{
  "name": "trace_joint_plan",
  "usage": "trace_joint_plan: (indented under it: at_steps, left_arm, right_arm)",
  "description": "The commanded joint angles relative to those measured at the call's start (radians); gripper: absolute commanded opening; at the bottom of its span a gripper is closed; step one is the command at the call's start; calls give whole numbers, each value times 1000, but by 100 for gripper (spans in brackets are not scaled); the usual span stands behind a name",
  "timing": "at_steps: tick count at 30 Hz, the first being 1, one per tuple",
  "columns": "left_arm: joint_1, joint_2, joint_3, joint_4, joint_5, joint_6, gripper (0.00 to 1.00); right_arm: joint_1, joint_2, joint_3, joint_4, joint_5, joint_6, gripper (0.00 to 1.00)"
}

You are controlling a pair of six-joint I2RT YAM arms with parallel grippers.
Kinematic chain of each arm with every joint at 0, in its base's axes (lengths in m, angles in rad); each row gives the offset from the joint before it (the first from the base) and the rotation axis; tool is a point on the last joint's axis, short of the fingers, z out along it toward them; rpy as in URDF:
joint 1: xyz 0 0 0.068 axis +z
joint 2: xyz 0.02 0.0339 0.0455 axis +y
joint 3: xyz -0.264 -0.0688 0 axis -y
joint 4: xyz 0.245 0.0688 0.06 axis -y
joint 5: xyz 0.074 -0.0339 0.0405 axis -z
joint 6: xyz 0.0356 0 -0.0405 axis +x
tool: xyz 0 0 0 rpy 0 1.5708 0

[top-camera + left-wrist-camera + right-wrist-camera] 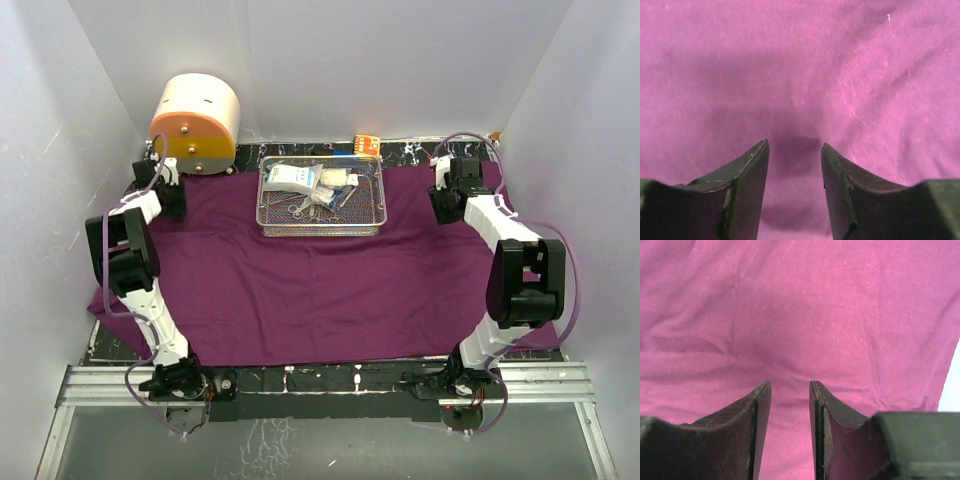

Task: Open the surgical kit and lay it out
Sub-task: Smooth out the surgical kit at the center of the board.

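- My left pincer is partly open with nothing between its fingers, over the far left corner of the purple cloth, near the round drum.
- My right pincer has a narrower gap and is also empty. Its tips are above the cloth, not touching it.
- The mesh tray sits at far centre between them, with bare cloth nearer me.

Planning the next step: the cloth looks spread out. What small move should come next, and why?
Probably raise the right gripper and swing it to the tray. The cloth lies open and flat, both this and the left gripper stand open, empty, and the instruments lie in the tray.
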Motion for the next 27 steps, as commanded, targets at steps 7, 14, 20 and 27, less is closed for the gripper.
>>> trace_joint_plan:
  at_steps: [7,14,20,27]
  left_arm:
    - [7,-368,-125,-121,134,-1,69]
    - [7,-572,-359,-313,184,182,75]
    - [7,-701,-521,-405,165,282,75]
    - [6,-743,-588,-501,95,344,75]
  right_arm:
    - [-7,-192,-162,-157,-11,-143,36]
    - [-7,-253,-303,-218,4,-216,36]
    - [-7,-238,-360,-286,-16,-236,36]
    - [-7,-235,-408,-366,13,-255,35]
